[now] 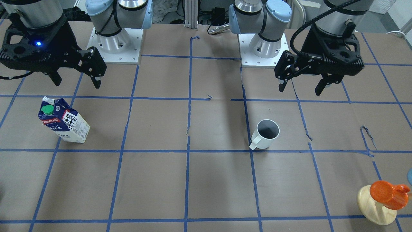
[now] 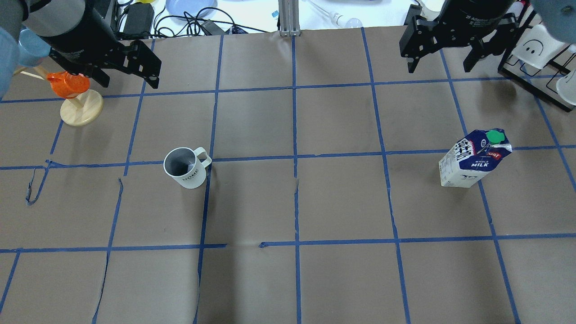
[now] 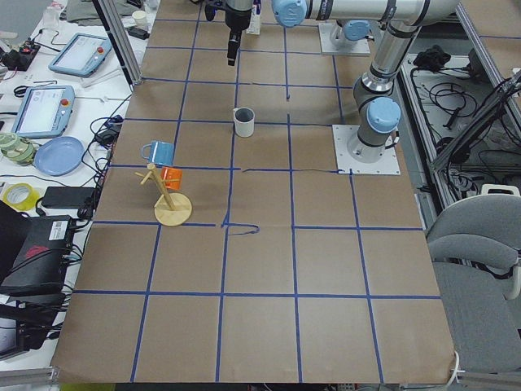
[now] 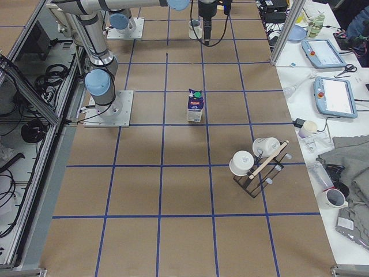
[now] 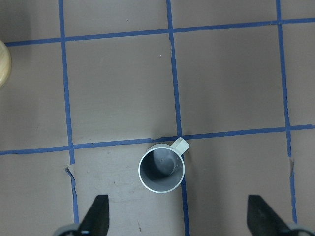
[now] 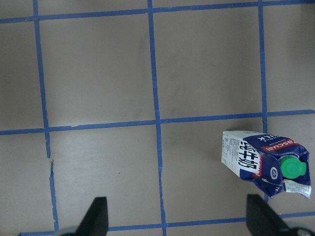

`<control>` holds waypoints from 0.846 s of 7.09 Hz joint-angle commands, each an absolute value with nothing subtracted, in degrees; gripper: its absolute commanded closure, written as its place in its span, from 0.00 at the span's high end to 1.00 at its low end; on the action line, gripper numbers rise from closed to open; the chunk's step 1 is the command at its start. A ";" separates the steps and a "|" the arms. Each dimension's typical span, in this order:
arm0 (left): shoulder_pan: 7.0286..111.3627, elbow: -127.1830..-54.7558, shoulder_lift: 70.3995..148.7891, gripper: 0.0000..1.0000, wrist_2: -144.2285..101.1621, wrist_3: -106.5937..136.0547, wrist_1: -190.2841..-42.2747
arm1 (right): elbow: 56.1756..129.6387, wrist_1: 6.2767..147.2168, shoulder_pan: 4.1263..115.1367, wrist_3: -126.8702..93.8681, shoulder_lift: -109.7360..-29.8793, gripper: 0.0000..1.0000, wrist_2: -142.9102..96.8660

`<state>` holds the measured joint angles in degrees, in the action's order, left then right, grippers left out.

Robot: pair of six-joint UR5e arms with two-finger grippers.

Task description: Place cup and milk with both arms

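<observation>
The white cup [image 2: 184,167] with a dark grey inside stands upright on the brown paper, left of centre; it also shows in the front view [image 1: 265,134] and in the left wrist view [image 5: 162,169]. The milk carton [image 2: 474,158], blue and white with a green cap, stands on the right; it shows at the front view's left [image 1: 64,120] and in the right wrist view [image 6: 268,160]. My left gripper [image 1: 300,90] is open and empty, high above the table beyond the cup. My right gripper [image 1: 77,83] is open and empty, high up beyond the carton.
A wooden mug stand with an orange piece [image 2: 67,85] sits at the far left. A black rack with white mugs [image 2: 535,49] stands at the far right. Blue tape lines grid the paper.
</observation>
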<state>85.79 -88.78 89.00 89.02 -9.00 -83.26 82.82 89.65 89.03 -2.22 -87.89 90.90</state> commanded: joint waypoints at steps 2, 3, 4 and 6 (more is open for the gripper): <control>84.39 -89.12 89.46 1.00 88.77 -9.23 -83.15 | 82.88 89.74 89.03 -2.29 -87.89 1.00 90.62; 83.85 -89.38 89.65 1.00 88.94 -9.23 -83.14 | 82.88 89.65 89.03 -2.29 -87.89 1.00 90.62; 83.76 -89.47 89.39 1.00 89.21 -9.23 -83.14 | 82.88 89.65 89.03 -2.29 -87.89 1.00 90.62; 83.06 -89.73 90.17 1.00 89.03 -10.53 -83.06 | 82.88 89.65 89.03 -2.29 -87.89 1.00 90.62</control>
